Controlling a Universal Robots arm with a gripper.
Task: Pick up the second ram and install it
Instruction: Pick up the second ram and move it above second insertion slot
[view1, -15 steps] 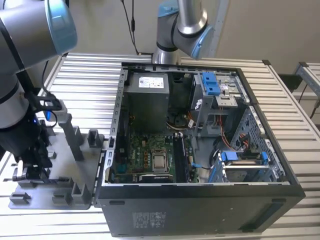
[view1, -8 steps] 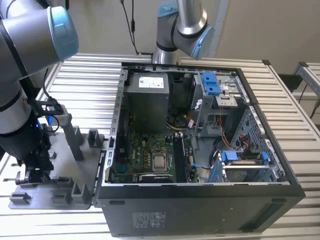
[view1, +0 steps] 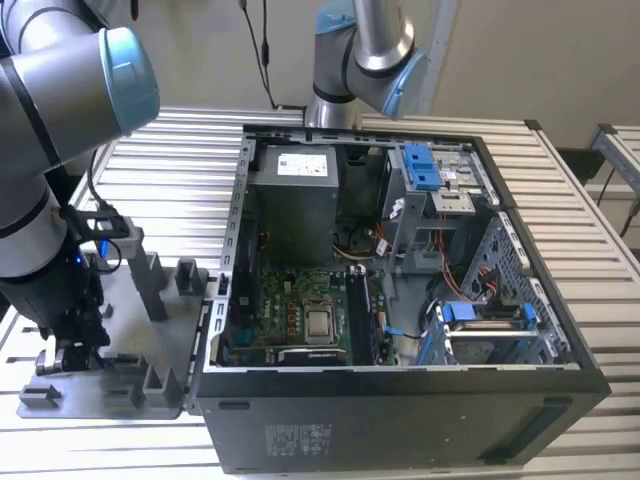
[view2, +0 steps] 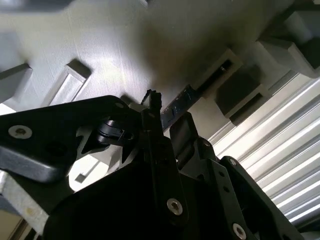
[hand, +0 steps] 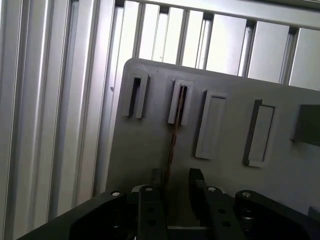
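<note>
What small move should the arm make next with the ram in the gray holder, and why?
Probably close the jaws. In the first wrist view the gripper is open and straddles the second ram, which stands on edge in a slot of the gray holder, with a gap on each side; nothing is gripped yet.

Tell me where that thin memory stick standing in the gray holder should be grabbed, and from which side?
By its two flat faces near the top edge, coming down from above. The second ram stands on edge in a slot of the gray holder, so only its upper edge is free. The gripper hangs open astride it, one finger to each face.
</note>
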